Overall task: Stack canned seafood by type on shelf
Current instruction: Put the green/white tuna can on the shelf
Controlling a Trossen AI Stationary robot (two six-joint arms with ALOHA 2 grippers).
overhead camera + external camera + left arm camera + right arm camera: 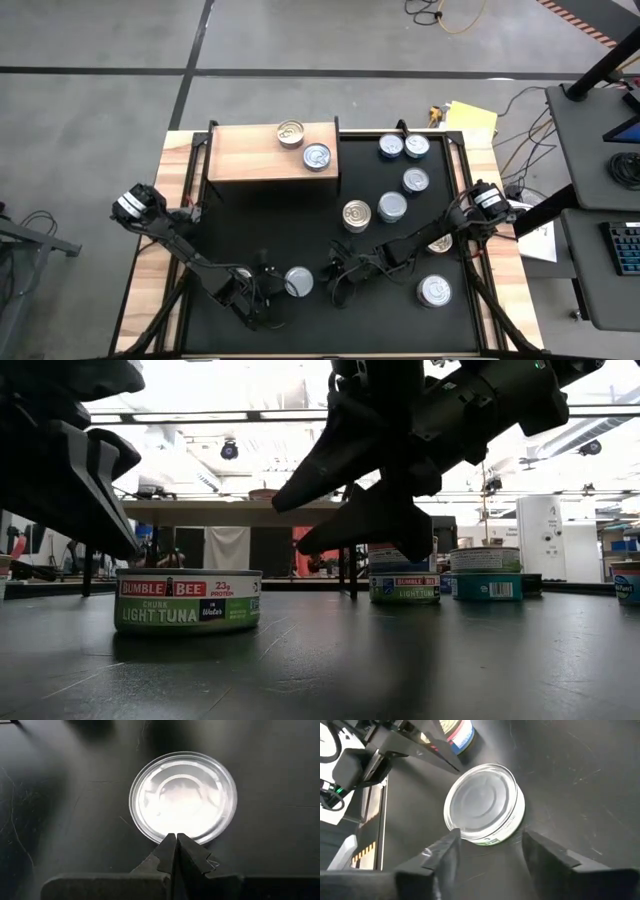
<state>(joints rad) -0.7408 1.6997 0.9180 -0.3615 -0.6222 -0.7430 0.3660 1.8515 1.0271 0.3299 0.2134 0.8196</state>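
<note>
Black matting covers the table (240, 230), where a wooden shelf (250, 155) stands at the far edge toward the left corner, already carrying a gold-topped can (290, 133) and a silver-topped can (316, 156) side by side. More cans lie scattered over the right half of the mat; a tuna can (299, 282) sits alone near the front edge, between the two arms.

Both grippers are down low at that tuna can. The left gripper (176, 845) rests just beside its rim with fingers pressed together, holding nothing. The right gripper (490, 842) hangs on the other side, its fingers spread apart with the can lying just ahead of the gap, not yet between them. From table height the label reads chunk light tuna (187, 600), and the can stands flat on the mat.

By the look of it, the step in hand is a pick-up of this silver-topped can by the right arm. The next move would call for easing the spread fingers forward around the can, closing on its low wall, then carrying it across to the shelf to sit on its matching kind.
</note>
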